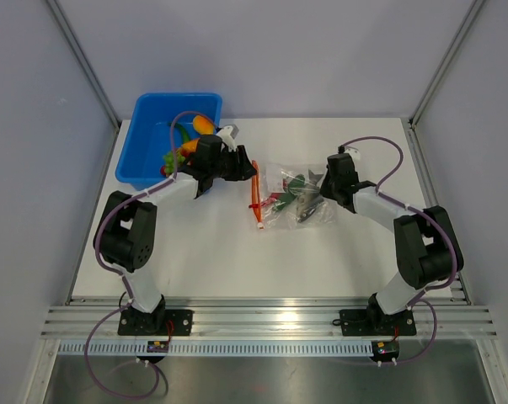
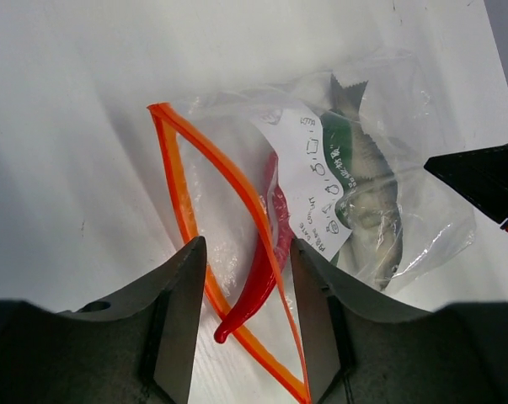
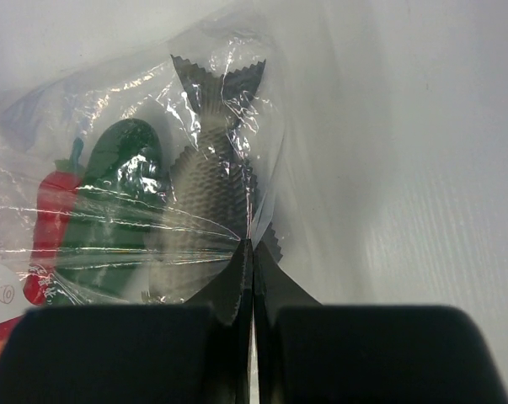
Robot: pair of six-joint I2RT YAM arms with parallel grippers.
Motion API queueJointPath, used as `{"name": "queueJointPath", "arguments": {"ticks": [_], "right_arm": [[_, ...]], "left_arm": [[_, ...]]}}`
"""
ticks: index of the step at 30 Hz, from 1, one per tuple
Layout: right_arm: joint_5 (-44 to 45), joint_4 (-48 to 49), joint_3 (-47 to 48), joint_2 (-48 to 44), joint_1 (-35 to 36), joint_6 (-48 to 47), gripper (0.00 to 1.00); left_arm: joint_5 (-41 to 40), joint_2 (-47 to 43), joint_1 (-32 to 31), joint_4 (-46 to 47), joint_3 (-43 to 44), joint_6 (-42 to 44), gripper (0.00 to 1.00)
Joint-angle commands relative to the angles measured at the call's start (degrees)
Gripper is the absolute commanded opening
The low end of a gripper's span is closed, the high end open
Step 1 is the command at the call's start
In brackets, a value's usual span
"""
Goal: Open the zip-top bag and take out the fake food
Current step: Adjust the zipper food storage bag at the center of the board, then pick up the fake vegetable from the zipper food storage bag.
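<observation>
Your bag [image 1: 291, 200] lies flat mid-table [image 1: 203, 252], between the two arms and right of the blue tub [image 1: 144, 151]. It's thin clear film, crinkled and glossy, with a white hand-marked label [image 2: 308, 181]. The orange zip strip [image 2: 182, 194] faces the left arm; its two rails are spread in a long loop, so the mouth is open.

Inside you see:
- a grey fish [image 3: 207, 185] with scaly texture and a jagged tail
- a dark green cucumber [image 3: 119, 202], shiny
- a red pepper [image 2: 266, 278], smooth and curved, its tip poking out past the zip

The left gripper [image 2: 245, 252] is released, its fingers apart either side of the pepper tip and one zip rail. The right gripper [image 3: 252, 252] is clenched on the bag's film at the far end, by the fish. An orange-yellow toy [image 1: 201, 124] sits in the tub.
</observation>
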Motion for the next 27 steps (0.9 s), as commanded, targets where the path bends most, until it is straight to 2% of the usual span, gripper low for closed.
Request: {"name": "queueJointPath", "arguments": {"ticks": [1,3,5,6,7,8,10,11,12,13,15,24,25,27], "right_arm": [[1.94,-1.11,2.14,-0.04,-1.3,-0.88,0.0],[2.47,-1.28,1.97,-0.31,-2.0,-1.06,0.0],[2.38,-1.2,1.44,-0.75,-2.61,-1.32,0.0],[2.38,-0.67,1.0,-0.92,-2.7,-1.76,0.0],[2.38,-0.5,1.09,-1.01,-2.79,-1.67,0.0],[2.38,-0.49,1.09,-0.92,-2.88,-1.85,0.0],[2.21,-0.58,1.18,-0.84,-2.97,-1.93,0.0],[1.86,-0.67,1.35,-0.57,-2.97,-1.94,0.0],[1.85,-0.58,1.44,-0.48,-2.97,-2.02,0.0],[1.85,-0.58,1.53,-0.48,-2.97,-1.94,0.0],[1.77,-0.58,1.44,-0.48,-2.97,-2.02,0.0],[1.33,0.65,0.65,-1.1,-2.97,-2.02,0.0],[1.33,0.56,0.82,-1.01,-2.97,-2.11,0.0],[1.15,0.47,1.0,-0.75,-2.97,-2.02,0.0]], "left_arm": [[-2.24,-2.58,0.02,4.77,-0.96,3.4,0.5],[-2.94,-3.2,0.02,5.21,-1.41,4.54,0.56],[-2.43,-3.29,0.02,4.08,-1.06,7.94,0.55],[-3.03,-3.38,0.02,3.11,-0.27,9.54,0.49],[-2.86,-3.55,0.1,2.41,-0.26,10.94,0.49],[-2.25,-3.64,0.11,0.14,0.69,15.39,0.49],[-1.45,-5.3,-0.16,-0.41,0.18,19.03,0.53],[-2.06,-6.44,-0.25,1.16,-1.91,21.22,0.62],[-2.85,-7.5,-0.33,2.22,-3.41,22.11,0.82],[-2.95,-8.38,-0.42,3.88,-4.56,23.16,0.9],[-1.9,-9.62,-0.42,4.51,-6.06,23.79,0.99],[2.42,-2.86,0.02,-1.99,-0.18,25.11,0.99],[2.24,-2.24,0.02,-2.25,0.69,25.11,0.98],[2.59,-1.19,0.02,-3.22,1.75,25.28,0.89]]}}
